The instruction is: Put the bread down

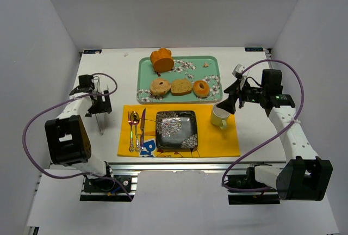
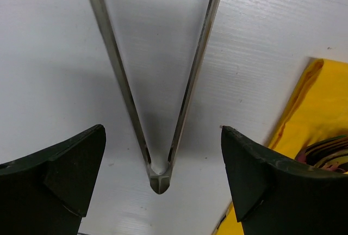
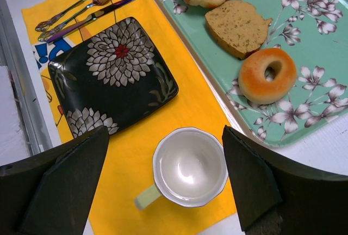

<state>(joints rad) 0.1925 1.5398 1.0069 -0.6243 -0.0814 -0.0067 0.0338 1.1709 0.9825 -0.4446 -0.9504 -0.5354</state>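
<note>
A teal floral tray [image 1: 187, 66] holds an orange bun [image 1: 162, 59], a pale bagel [image 1: 160, 87], a brown bread slice [image 1: 181, 86] and an orange bagel [image 1: 201, 88]. A black floral plate [image 1: 176, 129] lies on the yellow placemat [image 1: 217, 142]. Metal tongs [image 1: 101, 112] lie on the table at the left. My left gripper [image 1: 99, 101] is open and hovers over them; the left wrist view shows the tongs' hinge [image 2: 158, 178] between my open fingers [image 2: 54, 180]. My right gripper [image 1: 229, 104] is open and empty above a white cup [image 3: 190, 167], with the slice [image 3: 236, 27] and the plate [image 3: 114, 77] in view.
A fork, spoon and knife [image 1: 135, 129] lie on the placemat left of the plate. The cup [image 1: 219, 116] stands on the placemat's right side, close to the tray's front right corner. White walls enclose the table on three sides.
</note>
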